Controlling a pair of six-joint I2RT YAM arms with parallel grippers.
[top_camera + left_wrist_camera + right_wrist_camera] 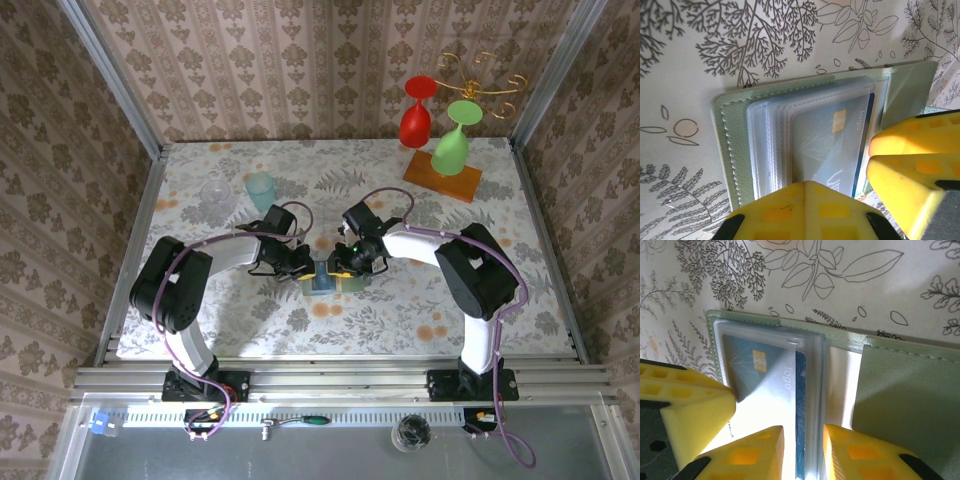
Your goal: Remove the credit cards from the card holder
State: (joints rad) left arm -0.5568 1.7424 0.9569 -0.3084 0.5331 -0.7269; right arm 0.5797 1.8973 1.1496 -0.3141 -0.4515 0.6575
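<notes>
Right end effector [802, 442], slightly spread, straddles edge of blue card [765, 382], sleeved in open card holder [905, 390] on counter [850, 295]. Left end effector [800, 205], pressed together, sits on sleeve stack [770, 145]. Risk: pads nip sleeve w/ card, so holder drags along.

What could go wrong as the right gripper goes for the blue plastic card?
1. The right gripper, jaws open, straddles the blue plastic card and its clear plastic sleeve; closing may pinch both and lift the grey-green folding wallet.
2. The shut left gripper pins just one spot, so the wallet might pivot.
</notes>
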